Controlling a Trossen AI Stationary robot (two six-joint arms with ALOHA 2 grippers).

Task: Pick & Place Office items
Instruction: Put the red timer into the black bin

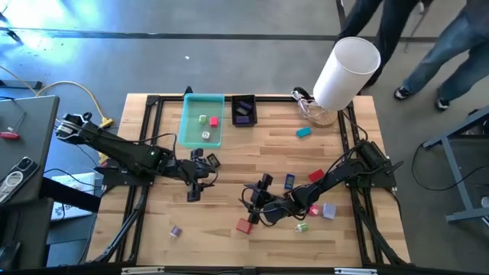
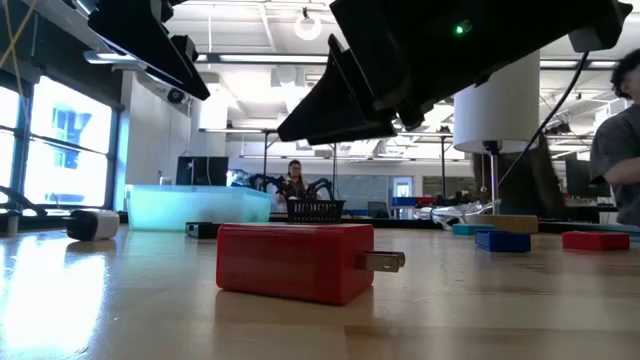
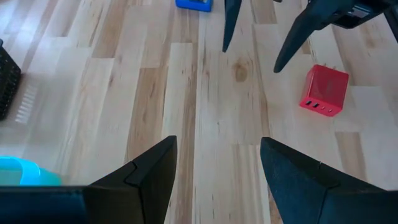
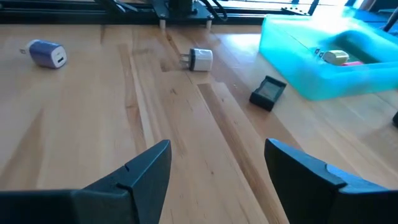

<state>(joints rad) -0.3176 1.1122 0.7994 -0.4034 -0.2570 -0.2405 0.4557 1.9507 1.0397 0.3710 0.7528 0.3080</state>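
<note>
1. Left end effector (image 1: 197, 186): hovering over the middle of the table (image 1: 252, 244), fingers (image 3: 149, 174) standing wide apart with bare wood between them, gripping nothing.
2. Right end effector (image 1: 258, 200): hanging just right of the left one, above the table's centre; fingers (image 4: 146, 171) also spread wide, carrying nothing.
3. Red charger block (image 1: 244, 225): lying on the table just in front of the right end effector, prongs sticking out sideways in the low view (image 2: 297, 260).
4. Teal tray (image 1: 200, 103): sitting at the far left of the table, holding a few small pieces.
5. Black basket (image 1: 244, 110): standing just right of the tray.
6. Other office items: a white plug (image 4: 200, 59), a purple plug (image 1: 175, 231), a blue piece (image 1: 289, 181) and a teal piece (image 1: 304, 132) lying scattered, well apart.
7. White cylinder (image 1: 345, 72): standing at the far right corner.
</note>
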